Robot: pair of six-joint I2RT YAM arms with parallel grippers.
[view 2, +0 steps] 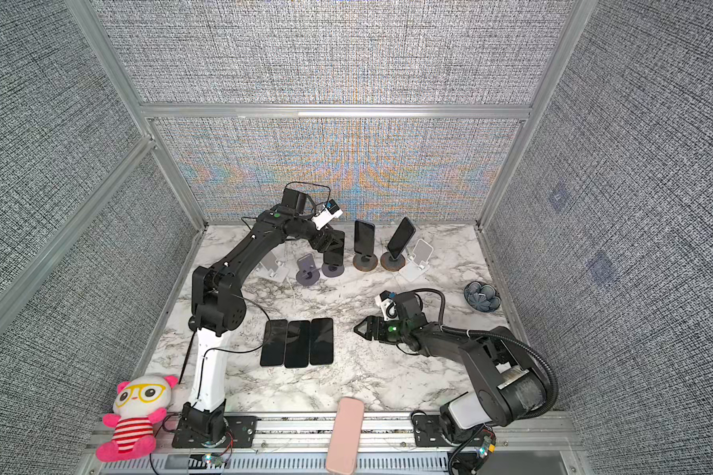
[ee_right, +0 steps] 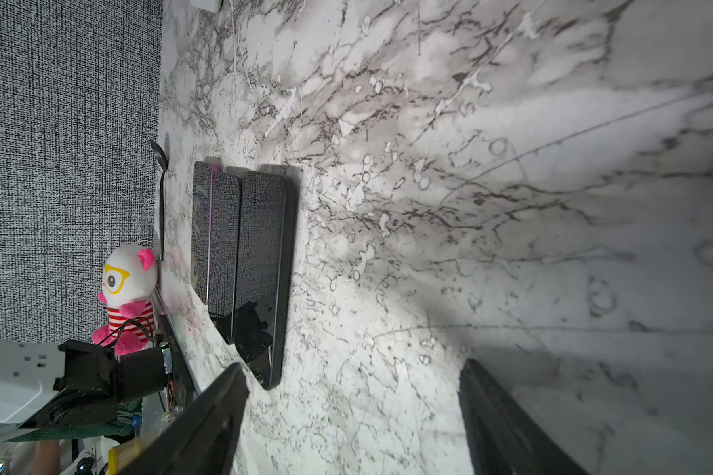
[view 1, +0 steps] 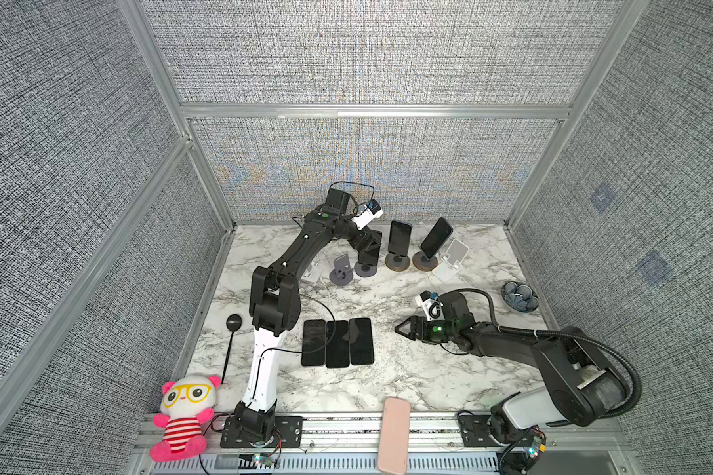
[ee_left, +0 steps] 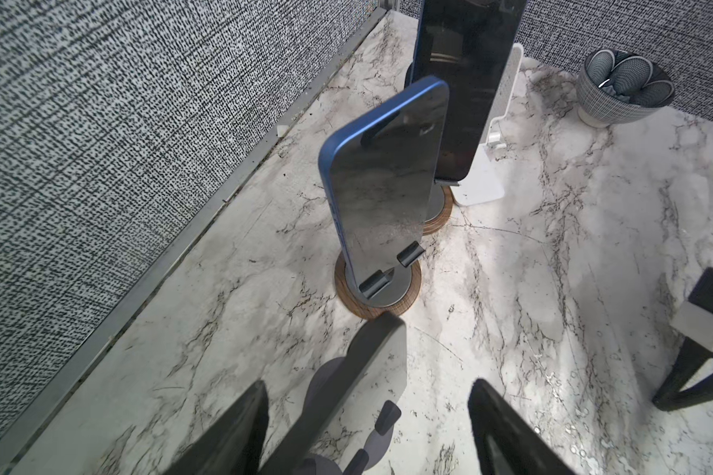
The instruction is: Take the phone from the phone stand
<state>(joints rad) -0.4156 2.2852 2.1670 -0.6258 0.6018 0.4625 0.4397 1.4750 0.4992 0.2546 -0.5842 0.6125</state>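
Observation:
At the back of the table a dark phone (ee_left: 371, 362) stands edge-on on a grey phone stand (ee_left: 385, 417). My left gripper (ee_left: 371, 411) is open and straddles it, one finger on each side with a gap on both sides. In both top views this gripper (view 1: 369, 246) (view 2: 332, 246) covers part of that phone, and the stand's round base (view 1: 365, 270) shows below it. My right gripper (view 1: 400, 328) (ee_right: 353, 382) hovers open and empty over bare marble, right of three phones (view 1: 337, 342) lying flat side by side.
Right of the left gripper stand a blue phone (view 1: 400, 237) (ee_left: 383, 185) and another phone (view 1: 436, 237) on wood-based stands. Nearby are an empty grey stand (view 1: 341, 271), a white stand (view 1: 451, 259), a bowl (view 1: 519, 297), a black spoon (view 1: 232, 329), a plush toy (view 1: 184, 415) and a pink case (view 1: 394, 436).

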